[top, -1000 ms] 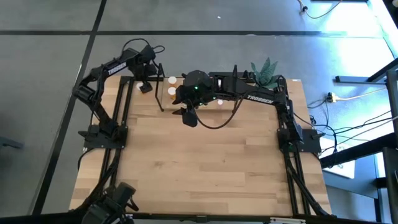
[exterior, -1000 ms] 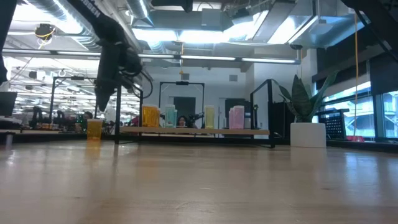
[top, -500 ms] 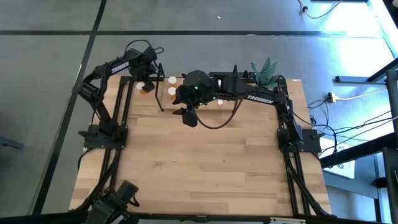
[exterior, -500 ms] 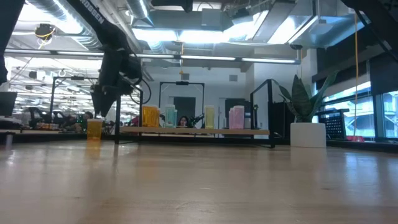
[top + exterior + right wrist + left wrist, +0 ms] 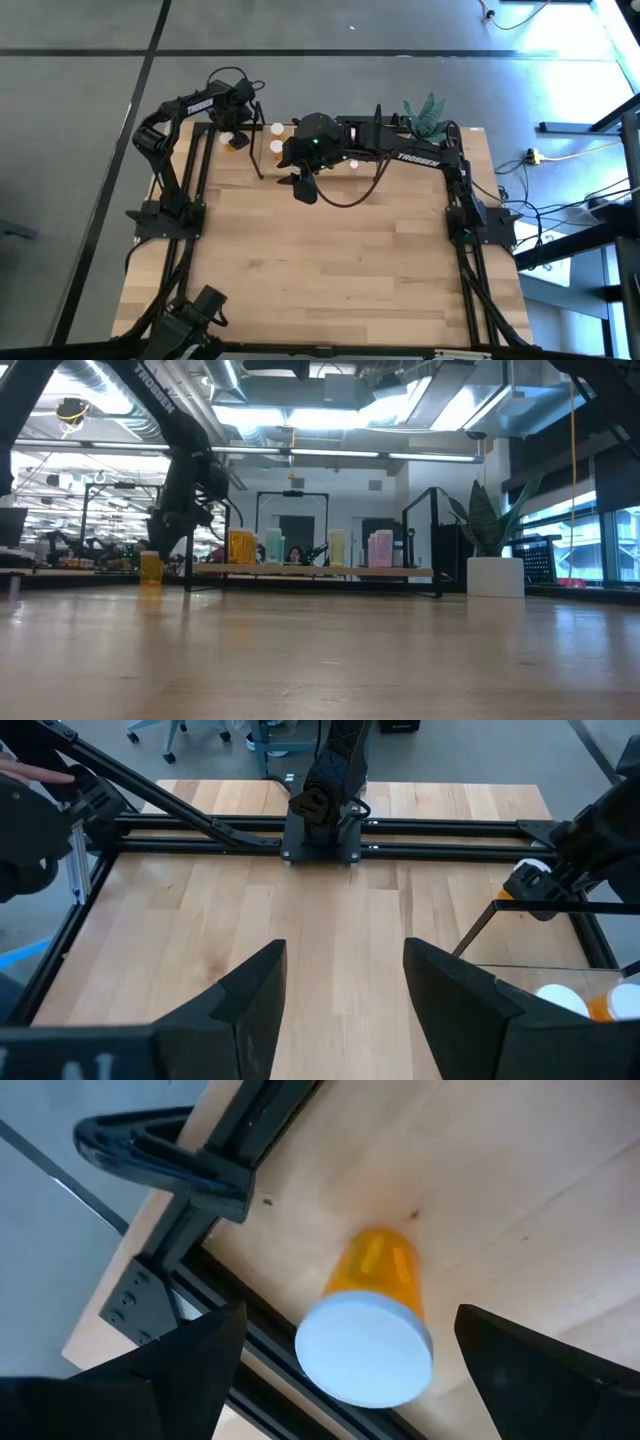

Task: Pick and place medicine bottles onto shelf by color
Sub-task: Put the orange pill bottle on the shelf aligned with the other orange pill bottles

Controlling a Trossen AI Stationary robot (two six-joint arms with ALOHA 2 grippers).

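Left gripper (image 5: 340, 1370) above orange medicine bottle (image 5: 368, 1320), jaws spread wide either side of white cap, nothing pinched. Bottle upright on bench (image 5: 330, 250) at far left corner, just beside black frame, outside shelf (image 5: 315, 571).

Risk: descent off-centre, jaw clips cap, bottle topples or rolls off bench edge; frame rail close, jaw could snag.

Right gripper (image 5: 340, 1010) idle over mid-bench, jaws apart, empty.

Versus earlier: left arm shifted toward far edge and lowered over bottle; right arm unchanged.
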